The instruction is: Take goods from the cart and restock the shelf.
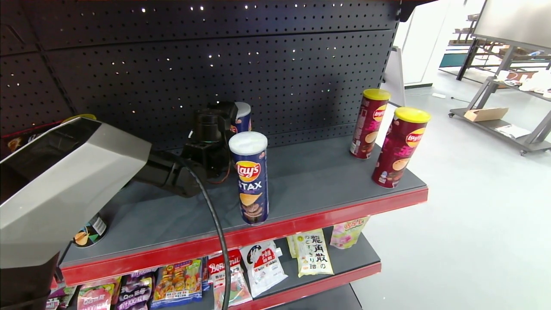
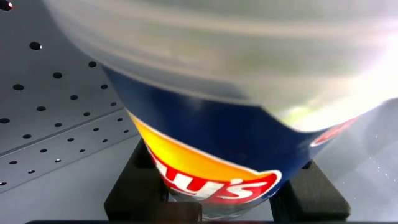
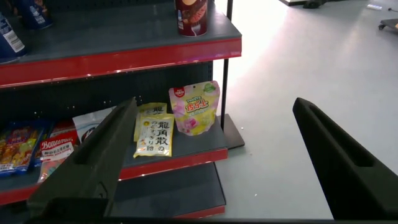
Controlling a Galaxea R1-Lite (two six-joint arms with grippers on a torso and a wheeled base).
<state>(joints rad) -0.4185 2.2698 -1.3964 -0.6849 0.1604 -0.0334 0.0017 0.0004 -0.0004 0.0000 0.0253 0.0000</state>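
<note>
A blue chip can (image 2: 205, 130) stands upright between the fingers (image 2: 134, 186) of my left gripper (image 2: 221, 193), which is shut on it. In the head view this held can (image 1: 243, 117) is at the back of the grey shelf (image 1: 318, 181), close to the pegboard, and my left gripper (image 1: 228, 129) hides its left side. A second blue can (image 1: 252, 178) stands in front of it near the red front edge. Two maroon cans (image 1: 370, 124) (image 1: 400, 148) stand at the shelf's right end. My right gripper (image 3: 214, 109) is open with nothing between its fingers, facing the lower shelves.
The black pegboard (image 1: 258, 64) backs the shelf. Another can (image 1: 88, 232) stands at the shelf's left, partly under my left arm. Several snack bags (image 1: 310, 254) lie on the lower shelf (image 3: 180, 165). Open floor lies to the right, with metal racks (image 1: 508, 86) far off.
</note>
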